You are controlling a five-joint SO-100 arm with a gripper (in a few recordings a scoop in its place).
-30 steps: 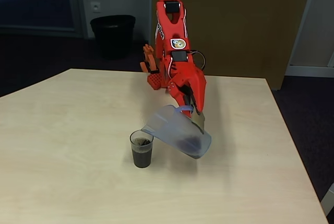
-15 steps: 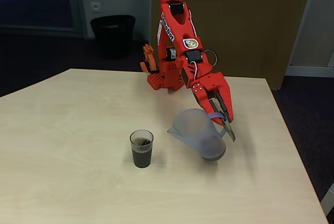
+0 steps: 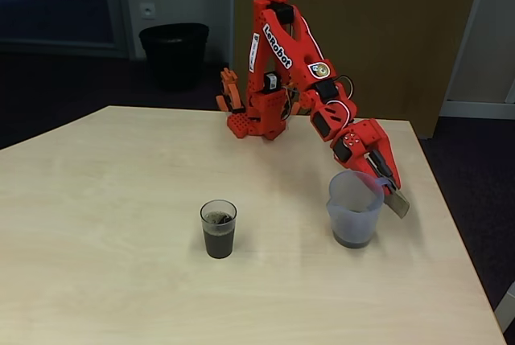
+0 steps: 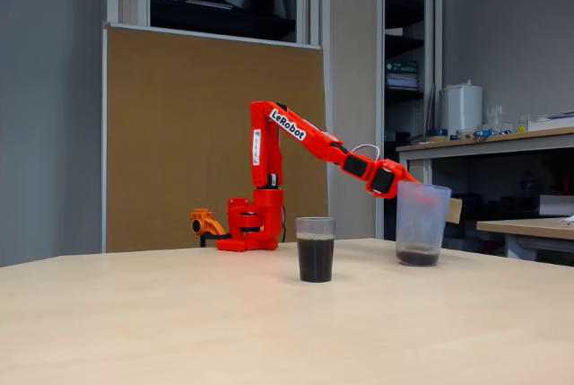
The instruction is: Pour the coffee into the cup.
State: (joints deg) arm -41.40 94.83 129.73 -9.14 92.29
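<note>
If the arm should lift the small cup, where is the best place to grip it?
Probably around the upper wall of the cup, with the fingers level. It stands upright, tapered, without handle, and holds coffee. Come from the jug side, where the gripper is.

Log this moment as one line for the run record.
phase: jug being set down after pour | gripper: at jug handle | jug: upright, right of cup | cup: coffee inside | table: no spill seen
</note>
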